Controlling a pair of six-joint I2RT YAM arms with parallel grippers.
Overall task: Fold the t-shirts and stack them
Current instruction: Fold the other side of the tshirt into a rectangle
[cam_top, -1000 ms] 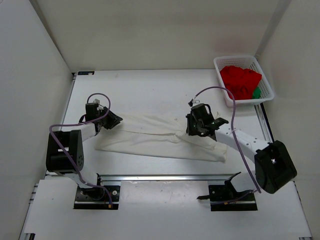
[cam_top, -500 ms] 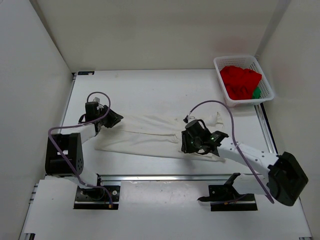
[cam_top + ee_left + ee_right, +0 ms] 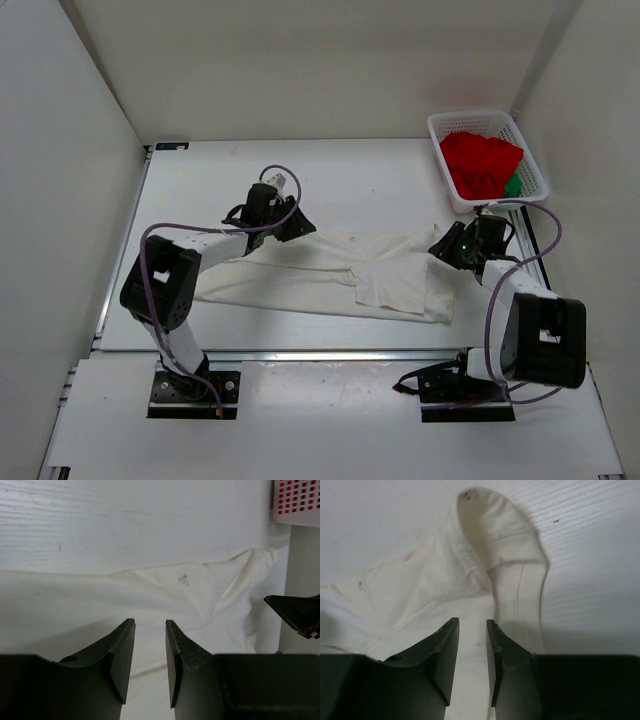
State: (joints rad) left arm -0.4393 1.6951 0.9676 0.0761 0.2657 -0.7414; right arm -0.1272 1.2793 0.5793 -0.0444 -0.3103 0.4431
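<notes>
Bases of both arms sit at my near edge, and just past them a metal rail (image 3: 330,354) runs across the front of the white table (image 3: 350,180). Beyond the rail the cream-white t-shirt (image 3: 330,275) lies flat and wide, a long band from left of centre almost to the right-hand rail (image 3: 530,255), with one flap doubled over its right half. Its near hem lies close to the front rail, so I have little room there.

My left gripper (image 3: 297,228) hovers at the shirt's far edge, left of centre. From the left wrist camera, its jaws (image 3: 150,625) stand a little apart with nothing between them, and rumpled cream cloth (image 3: 175,595) lies under and ahead of the tips. A small dark speck shows on that cloth.

My right gripper (image 3: 442,247) is at the shirt's far right corner, pointing left. From its wrist camera, its jaws (image 3: 472,622) are likewise parted and hold nothing. They hang over the cloth (image 3: 420,590), with a stitched hem curling into a loop just ahead of the tips and bare table to the right of that.

Past both grippers the far half of the table is bare, giving me the most room to move. White walls close in the left, far and right sides.

At the far right corner stands the white mesh basket (image 3: 440,135), with the red t-shirt (image 3: 480,160) bunched inside and a bit of the green t-shirt (image 3: 513,186) at its near right corner. The basket is well apart from the left gripper and only a short way beyond the right one.
</notes>
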